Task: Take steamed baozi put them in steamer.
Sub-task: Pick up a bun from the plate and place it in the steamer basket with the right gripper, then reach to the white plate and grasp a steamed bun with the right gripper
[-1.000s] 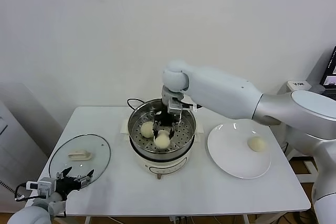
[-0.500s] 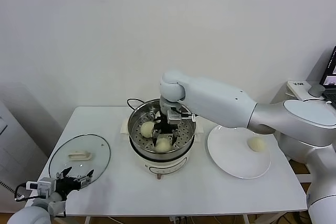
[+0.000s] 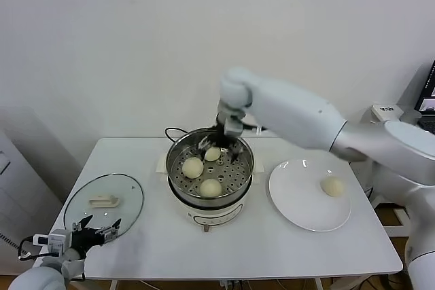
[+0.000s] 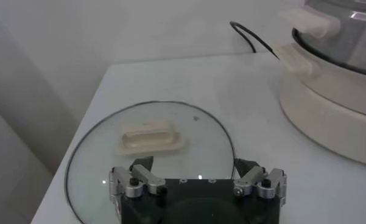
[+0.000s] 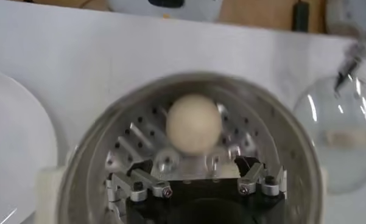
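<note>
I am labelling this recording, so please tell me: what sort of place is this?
Probably a lab or test room set up as a small kitchen corner: a plain white table against a bare wall, an electric steamer with baozi, and a monitor edge at the right.

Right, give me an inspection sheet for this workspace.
Surface: white table, nothing spilled.
Job's things: three buns on the perforated tray of the steamer; one bun on the white plate.
Clutter: glass lid lying flat at the table's left end.
Grippers: right gripper open and empty above the steamer's far rim; left gripper open, parked by the lid.
Cables: black cord behind the steamer.
Surroundings: plain white wall; equipment at the right edge, too cut off to identify.
</note>
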Tool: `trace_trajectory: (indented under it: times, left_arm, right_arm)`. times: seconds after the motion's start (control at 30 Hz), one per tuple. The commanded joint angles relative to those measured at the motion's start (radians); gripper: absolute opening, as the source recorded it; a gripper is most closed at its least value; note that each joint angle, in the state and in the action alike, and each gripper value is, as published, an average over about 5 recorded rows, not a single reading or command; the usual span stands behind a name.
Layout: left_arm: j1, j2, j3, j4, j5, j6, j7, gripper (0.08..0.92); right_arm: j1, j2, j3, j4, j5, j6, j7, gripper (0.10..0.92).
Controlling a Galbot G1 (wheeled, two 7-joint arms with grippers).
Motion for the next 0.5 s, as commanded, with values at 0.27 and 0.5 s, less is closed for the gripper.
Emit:
trace_trajectory:
  times: [0.27, 0.5]
  left_arm:
    - [0.011, -0.001, -0.009, -0.004, 0.0, 0.0, 0.0, 0.823]
    - [0.011, -0.002, -0.011, -0.003, -0.002, 0.001, 0.0, 0.823]
  right_arm:
    - [0.096, -0.226, -0.028, -0.335, 0.109, -0.318, -0.038, 0.823]
    - [0.039, -0.315, -0.089, -0.359, 0.131, -0.366, -0.035, 0.823]
